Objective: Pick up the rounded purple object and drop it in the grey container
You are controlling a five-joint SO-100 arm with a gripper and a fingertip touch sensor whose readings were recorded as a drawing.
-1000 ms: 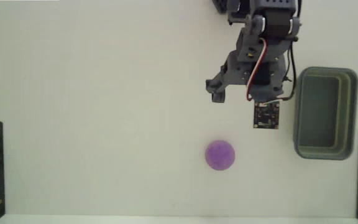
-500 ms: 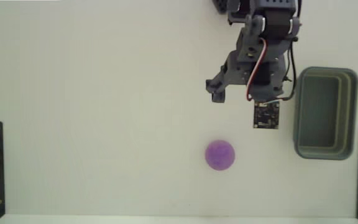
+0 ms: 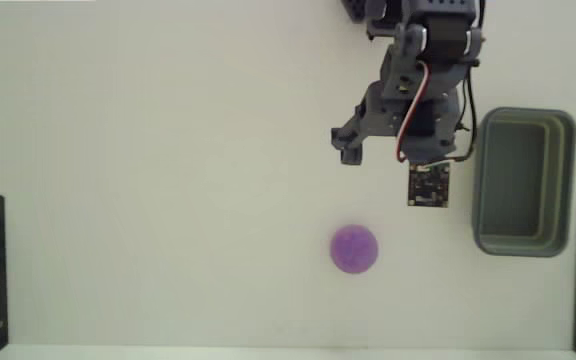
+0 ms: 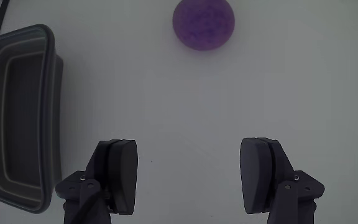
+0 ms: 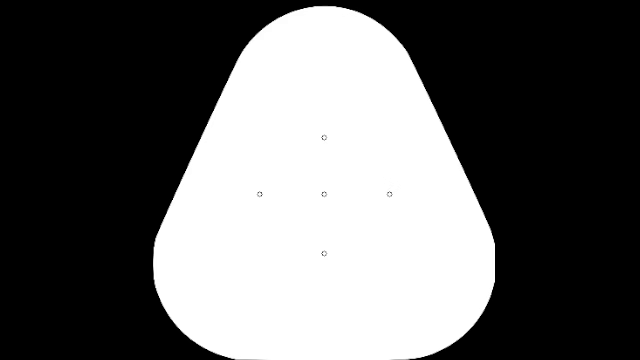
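- The purple ball (image 3: pixel 353 248) sits alone on the white bench (image 3: pixel 168 180), well apart from the arm and left of the grey container (image 3: pixel 523 182) in the fixed view.
- The hand (image 4: pixel 192 174) is spread wide and empty, the ball ahead of it near the top of the wrist view (image 4: pixel 203 23).
- It looks matte and light, so probably not slippery, but being round it will likely roll if nudged.
- Best hold, I'd judge: one finger on each side across its widest part.
- Whether it is soft or hard can't be told.
- The container's floor is dark and hard to read; its near end is in sight in the wrist view (image 4: pixel 17 118).
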